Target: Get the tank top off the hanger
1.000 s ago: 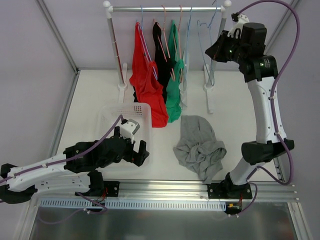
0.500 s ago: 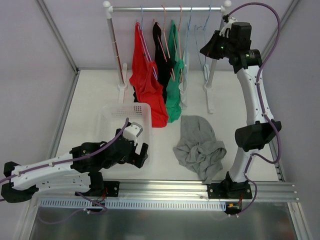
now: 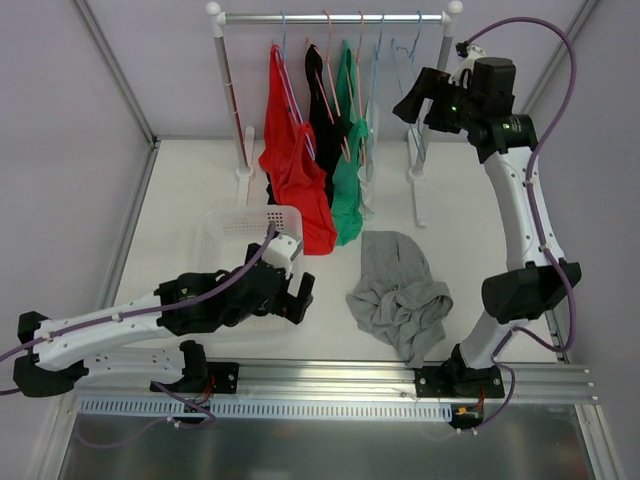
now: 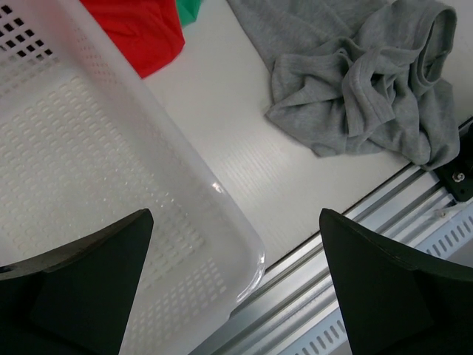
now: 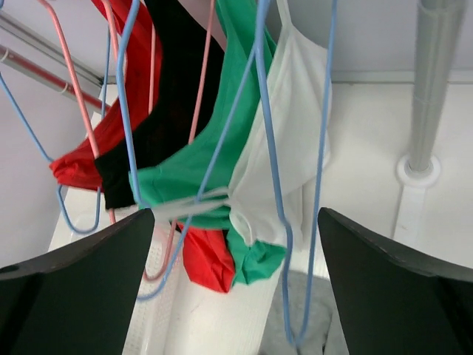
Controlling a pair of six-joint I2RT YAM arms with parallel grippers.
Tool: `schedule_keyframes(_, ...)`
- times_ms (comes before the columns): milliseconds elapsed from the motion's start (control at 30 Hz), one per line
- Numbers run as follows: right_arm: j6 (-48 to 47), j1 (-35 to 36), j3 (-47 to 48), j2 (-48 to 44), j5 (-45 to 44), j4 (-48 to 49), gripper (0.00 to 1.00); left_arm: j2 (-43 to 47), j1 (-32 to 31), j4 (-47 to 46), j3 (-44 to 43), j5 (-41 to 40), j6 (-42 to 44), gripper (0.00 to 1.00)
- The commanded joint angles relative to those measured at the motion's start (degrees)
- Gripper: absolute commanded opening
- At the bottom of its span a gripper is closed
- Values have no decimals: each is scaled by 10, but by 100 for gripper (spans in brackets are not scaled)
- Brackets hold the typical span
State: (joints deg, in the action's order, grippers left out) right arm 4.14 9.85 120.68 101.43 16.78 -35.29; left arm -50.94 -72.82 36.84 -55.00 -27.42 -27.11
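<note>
Right wrist view: my right jaws stand open facing the white tank top [image 5: 290, 126] beside a blue hanger [image 5: 277, 177]; left jaws gape above the basket [image 4: 111, 148]

Glossy plastic basket [image 4: 214, 188], cloth tank top [image 5: 295, 126]

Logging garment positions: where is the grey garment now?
In the top view the grey garment lies crumpled on the table, between the white basket and the right arm's base, below the hanging green top.

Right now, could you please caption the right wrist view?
Open right tool facing white tank top and green tank top on the rack.
</note>
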Motion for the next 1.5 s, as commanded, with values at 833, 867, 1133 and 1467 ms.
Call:
schedule_keyframes(833, -84, -72, -472, -844, -126, -261, 99, -752, 12, -178, -450, 188, 91, 99)
schedule_keyframes(867, -84, -72, -474, -848, -124, -263, 100, -769, 10, -177, -454, 207, 84, 99)
schedule_keyframes(1133, -75, -71, -491, -874, -93, -254, 99, -756, -3, -178, -403, 179, 16, 8)
schedule_keyframes(1467, -60, -72, -487, -889, -82, -234, 99, -490, -7, -143, -383, 128, 92, 0)
